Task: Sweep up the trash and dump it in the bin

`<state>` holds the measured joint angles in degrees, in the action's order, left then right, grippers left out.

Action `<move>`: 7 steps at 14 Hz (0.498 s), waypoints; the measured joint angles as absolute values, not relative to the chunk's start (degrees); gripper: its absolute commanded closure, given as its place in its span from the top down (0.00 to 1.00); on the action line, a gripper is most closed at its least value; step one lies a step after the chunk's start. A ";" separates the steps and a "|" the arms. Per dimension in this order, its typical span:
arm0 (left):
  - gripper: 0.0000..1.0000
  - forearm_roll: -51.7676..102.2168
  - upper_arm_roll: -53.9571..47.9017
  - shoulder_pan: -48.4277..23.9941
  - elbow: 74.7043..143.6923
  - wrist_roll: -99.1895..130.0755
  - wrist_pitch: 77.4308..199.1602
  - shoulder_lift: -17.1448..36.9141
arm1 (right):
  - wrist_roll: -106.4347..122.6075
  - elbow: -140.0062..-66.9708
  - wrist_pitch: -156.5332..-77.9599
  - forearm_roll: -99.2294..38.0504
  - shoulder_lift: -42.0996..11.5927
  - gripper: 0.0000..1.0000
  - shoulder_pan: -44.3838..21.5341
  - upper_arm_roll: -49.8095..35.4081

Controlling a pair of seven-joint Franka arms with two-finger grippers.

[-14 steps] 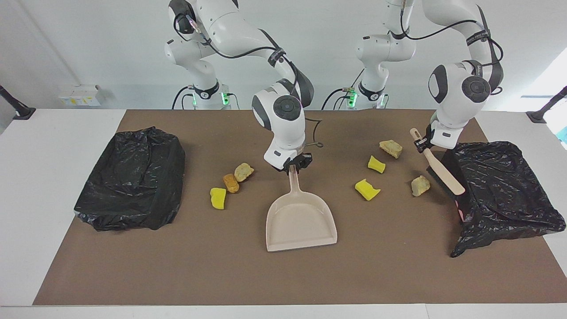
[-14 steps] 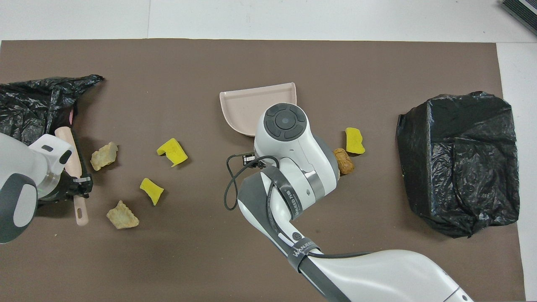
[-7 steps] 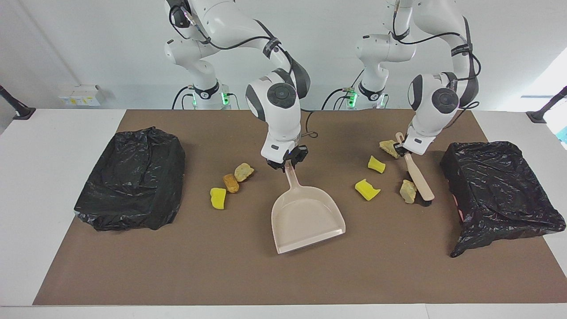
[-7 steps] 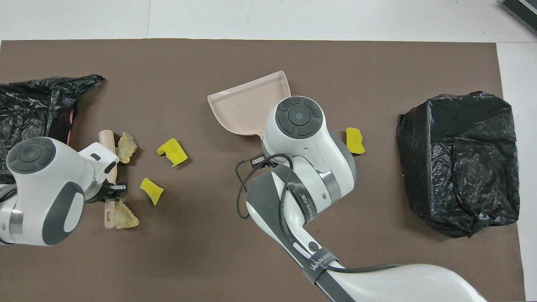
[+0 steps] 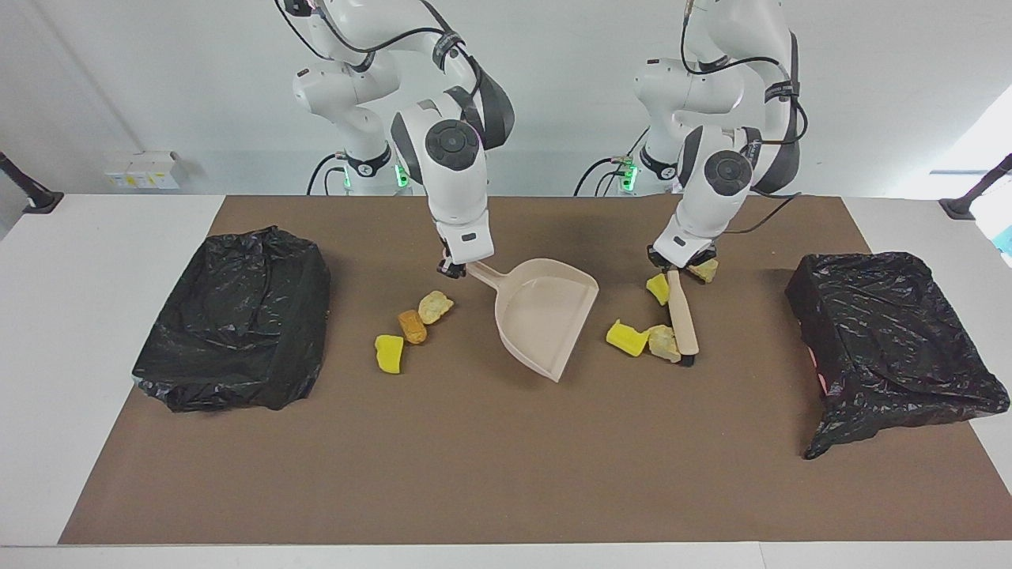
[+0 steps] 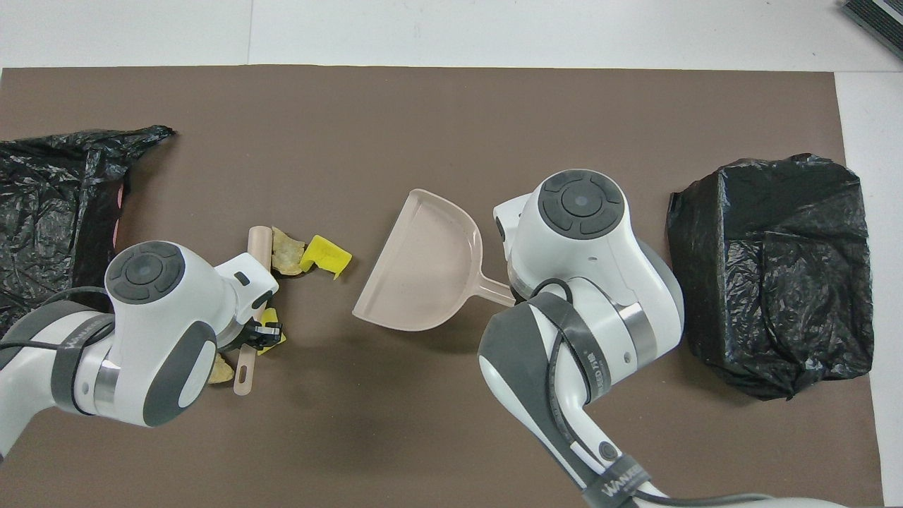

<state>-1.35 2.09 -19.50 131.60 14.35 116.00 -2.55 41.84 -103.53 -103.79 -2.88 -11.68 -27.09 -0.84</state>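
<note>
Nearest the robots' edge of the mat, the left gripper [image 5: 681,265] is clamped on the brush [image 5: 682,314] handle, with a beige chunk [image 5: 703,270] and a yellow bit [image 5: 658,288] either side of it. Its long axis runs away from the robots; at its bristle end lie another beige chunk [image 5: 662,341] and a yellow bit [image 5: 626,337], touching each other.

Level with it, toward the right arm's end, the right gripper [image 5: 454,269] is closed on the dustpan [image 5: 544,318] handle. The pan is held up off the mat with its mouth turned toward the brush (the gap between mouth and that nearest pair is short and bare). So the coming push, as I judge it, runs sideways from brush into pan, and the left arm is the nearer one.

Three more pieces, beige [image 5: 435,306], orange-brown [image 5: 412,325] and yellow [image 5: 388,352], sit on the pan's closed side. Black bags [image 5: 233,316] [image 5: 893,348] lie at both ends of the mat.
</note>
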 measured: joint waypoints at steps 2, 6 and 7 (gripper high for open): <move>0.00 -1.23 2.66 -19.50 129.60 16.31 112.17 -3.03 | 45.46 -105.67 -103.81 -0.60 -11.35 0.00 -27.43 -0.94; 0.00 -1.21 3.65 -18.39 126.90 31.15 104.43 -6.65 | 47.17 -109.04 -105.65 1.99 -10.93 0.00 -27.88 -1.15; 0.00 -1.22 3.71 -18.33 127.02 36.70 103.12 -7.35 | 47.18 -109.37 -106.81 2.01 -10.89 0.00 -28.03 -1.17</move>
